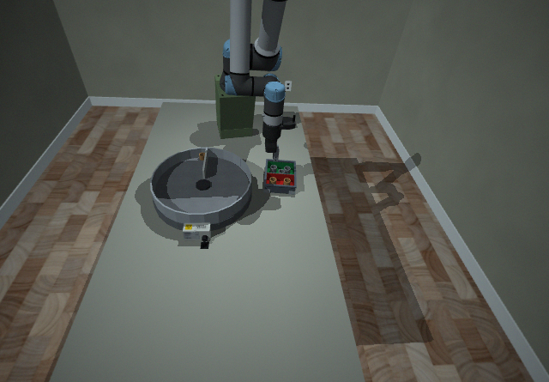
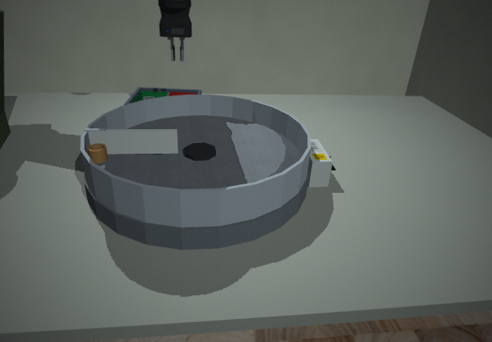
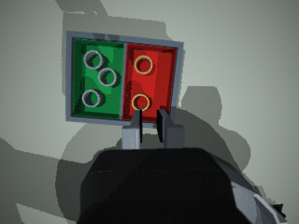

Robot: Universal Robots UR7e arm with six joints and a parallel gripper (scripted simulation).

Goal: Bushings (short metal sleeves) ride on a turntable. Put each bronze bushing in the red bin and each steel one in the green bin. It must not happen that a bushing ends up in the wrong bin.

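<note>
Fingers (image 1: 275,154) (image 2: 177,49) slightly spread, holding nothing. Bronze bushing (image 1: 202,156) (image 2: 98,154) on turntable (image 1: 202,217) (image 2: 198,207), against divider (image 1: 205,163) (image 2: 134,141); likely risk: fingertip striking divider through off-centre descent.

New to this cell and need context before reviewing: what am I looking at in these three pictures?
One robot arm with a two-finger gripper. The top view looks down from above, the exterior one across the table from the side, and the wrist one past the fingers.

On the table stands a round walled turntable. One bronze bushing rides there, beside an upright plate. Next to it, the green bin has three steel bushings, the red bin two bronze. The fingers stand apart above, holding nothing.
</note>
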